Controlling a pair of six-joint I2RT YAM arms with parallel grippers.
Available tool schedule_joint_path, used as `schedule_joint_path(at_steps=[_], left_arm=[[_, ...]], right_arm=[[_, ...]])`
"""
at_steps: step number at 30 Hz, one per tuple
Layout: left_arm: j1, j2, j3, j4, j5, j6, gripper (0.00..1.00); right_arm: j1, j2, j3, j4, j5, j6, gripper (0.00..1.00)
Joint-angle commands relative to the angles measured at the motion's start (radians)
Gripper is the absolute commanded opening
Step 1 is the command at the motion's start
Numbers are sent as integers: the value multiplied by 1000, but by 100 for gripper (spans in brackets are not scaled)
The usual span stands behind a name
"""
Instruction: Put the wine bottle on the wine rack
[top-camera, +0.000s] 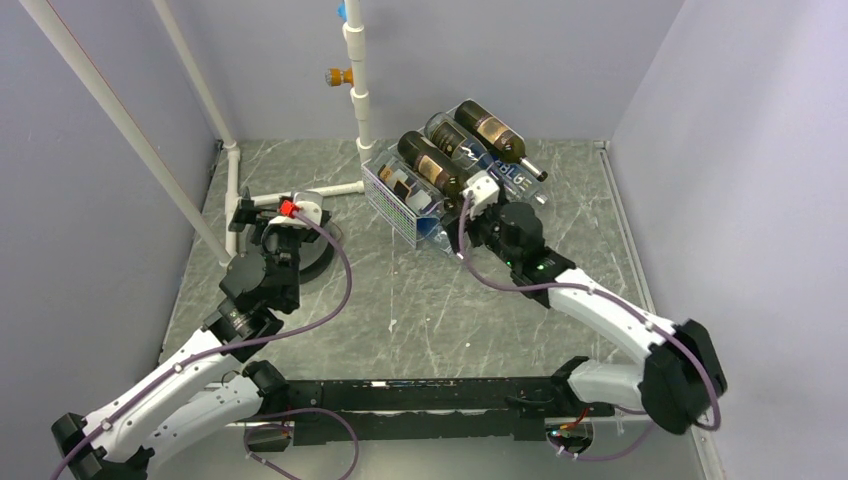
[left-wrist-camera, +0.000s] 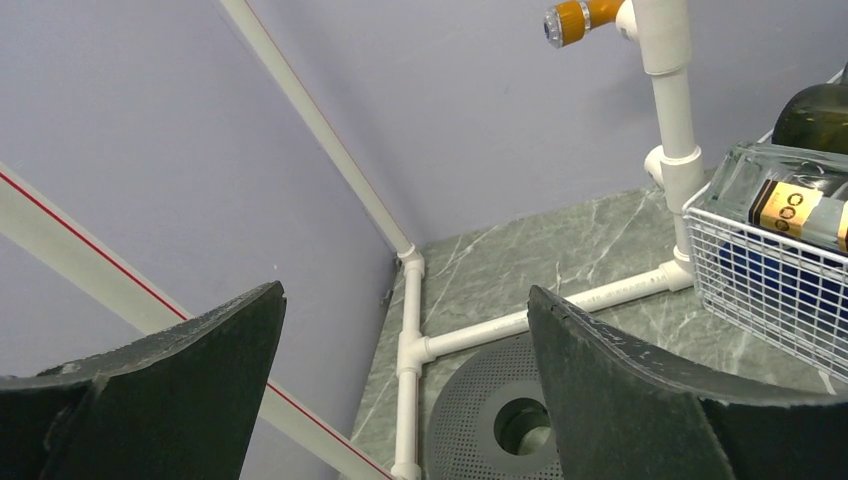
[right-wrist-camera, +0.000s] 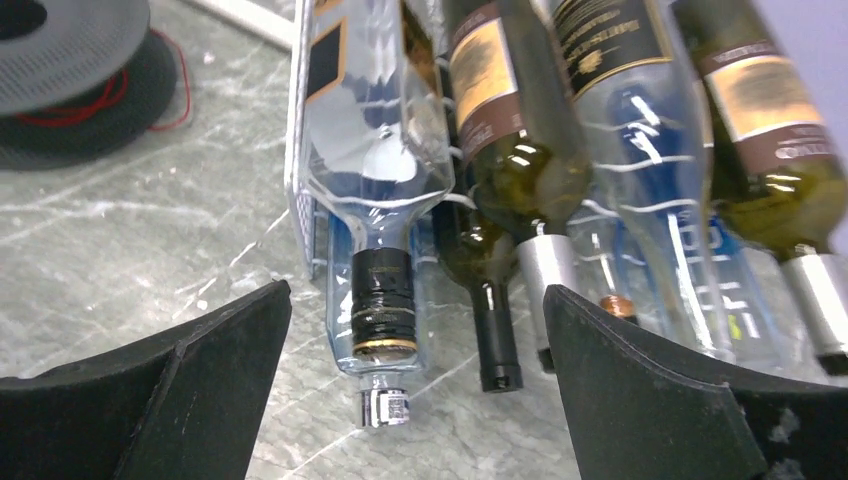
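The white wire wine rack (top-camera: 393, 203) stands at the back middle of the table with several bottles lying in its cradles. In the right wrist view a clear wine bottle (right-wrist-camera: 372, 150) with a black collar lies at the rack's left end, neck toward me, beside a dark green bottle (right-wrist-camera: 505, 160). My right gripper (right-wrist-camera: 416, 300) is open just in front of those necks, fingers (right-wrist-camera: 200, 380) wide apart and touching nothing. My left gripper (left-wrist-camera: 405, 295) is open and empty at the left, above the black spool (left-wrist-camera: 480, 400).
White pipe frame (top-camera: 357, 90) rises behind the rack, with floor pipes (left-wrist-camera: 415, 330) along the left wall. The black round spool (top-camera: 322, 258) sits under the left wrist. Purple walls close in the left, back and right sides.
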Motion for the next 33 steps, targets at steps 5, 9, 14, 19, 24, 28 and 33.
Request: schedule_joint_path(at_steps=[5, 9, 14, 19, 24, 28, 33], left_arm=[[5, -45, 78, -98, 24, -118, 97], [4, -79, 118, -198, 74, -209, 98], [5, -101, 171, -295, 120, -361, 99], [5, -131, 234, -476, 180, -621, 100], [5, -187, 335, -621, 230, -812, 100], [5, -252, 408, -649, 255, -857, 100], [4, -310, 514, -671, 279, -867, 99]], right_arm=[[7, -244, 129, -221, 267, 268, 100], [7, -305, 248, -414, 286, 338, 100], [7, -411, 319, -491, 215, 320, 100], [7, -493, 356, -512, 271, 297, 100], [6, -555, 392, -523, 330, 268, 100], [7, -619, 408, -500, 341, 235, 100], [7, -689, 434, -469, 382, 194, 100]])
